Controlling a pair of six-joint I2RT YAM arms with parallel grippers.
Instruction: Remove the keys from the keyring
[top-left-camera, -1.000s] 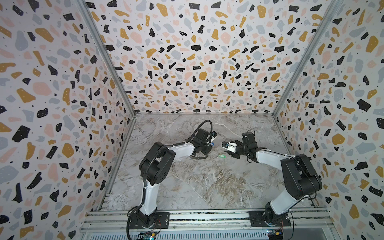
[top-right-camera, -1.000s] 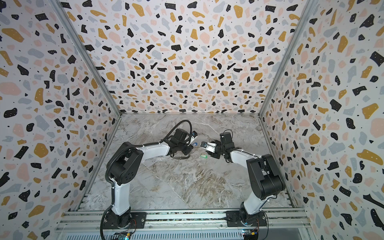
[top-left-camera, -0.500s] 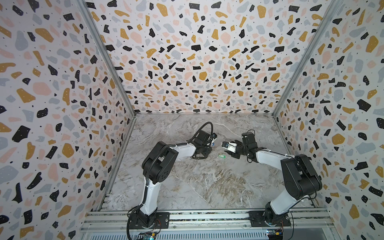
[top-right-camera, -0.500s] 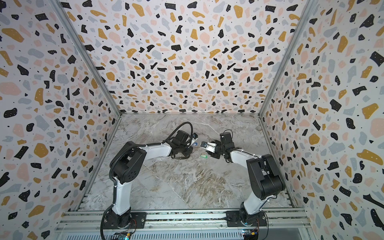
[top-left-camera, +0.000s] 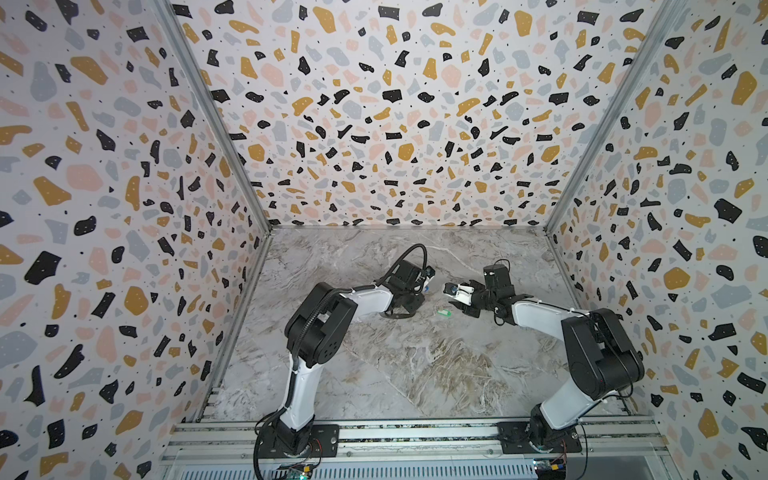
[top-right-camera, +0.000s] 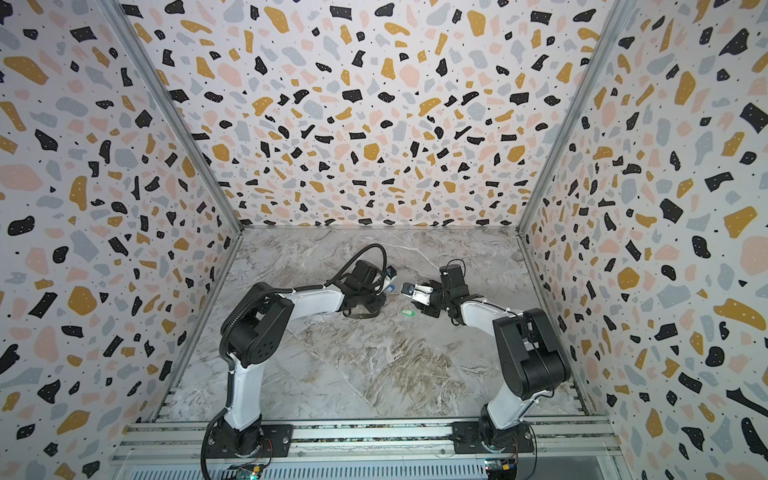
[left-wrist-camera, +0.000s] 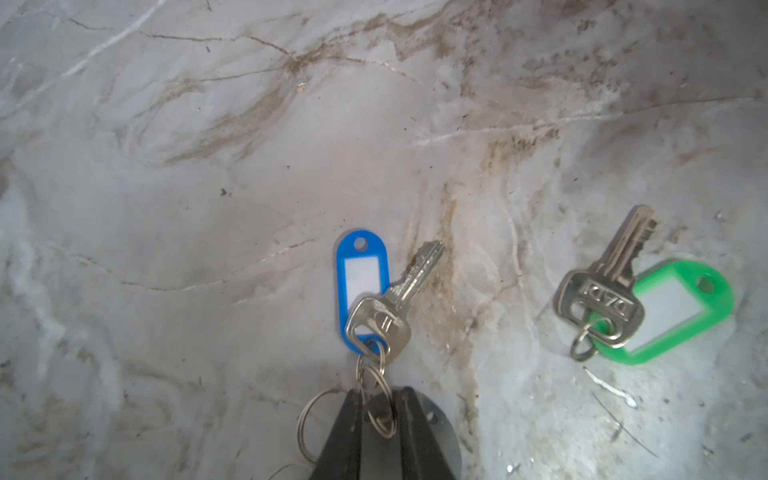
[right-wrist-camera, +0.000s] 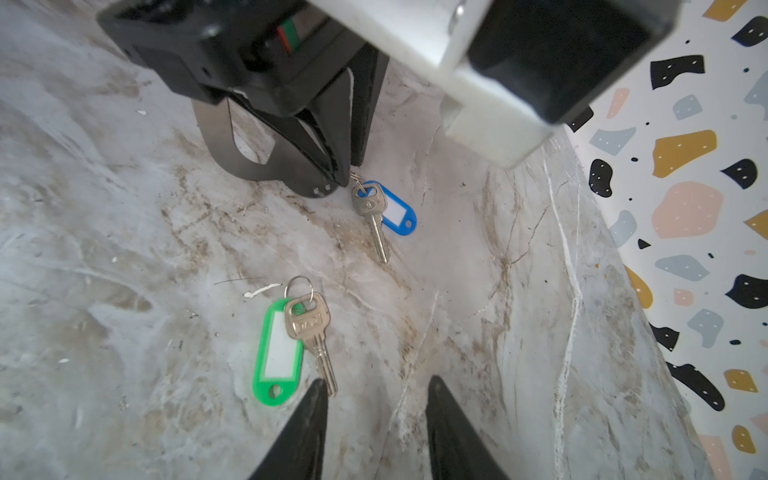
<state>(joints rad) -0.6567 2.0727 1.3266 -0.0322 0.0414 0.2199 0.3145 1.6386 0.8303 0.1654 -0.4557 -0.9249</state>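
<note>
- Keyring (right-wrist-camera: 212, 124), a thin grey plate with an oblong cut-out, lies flat at the far middle of the table (left-wrist-camera: 208, 166), a little left of centre.
- Attached to a small ring (left-wrist-camera: 390, 392) on its edge is the blue-tagged key (left-wrist-camera: 376, 322), whose tag and blade rest flat on the marble.
- The left gripper (left-wrist-camera: 379, 395) has its jaws drawn almost together. As far as I can make out, they are still slightly apart around the small rings at the plate's end, not yet gripping.
- The green-tagged key (left-wrist-camera: 602, 303) lies loose on the table with its own little ring, just right of the blue one and a shade nearer. It touches neither the plate nor either gripper, so I judge it already off.
- The right gripper (right-wrist-camera: 376, 380) hovers near the green key's blade tip, jaws partly apart with nothing between them.
- The step in hand, to my eye, is freeing the blue key:
  - The left grip should hold the plate firm and slightly raised, so the ring hangs clear of the marble.
  - The right gripper should pass over the green key without nudging it.
  - It should take the blue key by its metal head rather than the slippery tag.
  - It should then work the key along the ring's coil with a small twist rather than a straight tug, which could drag the plate out of the pinch.
</note>
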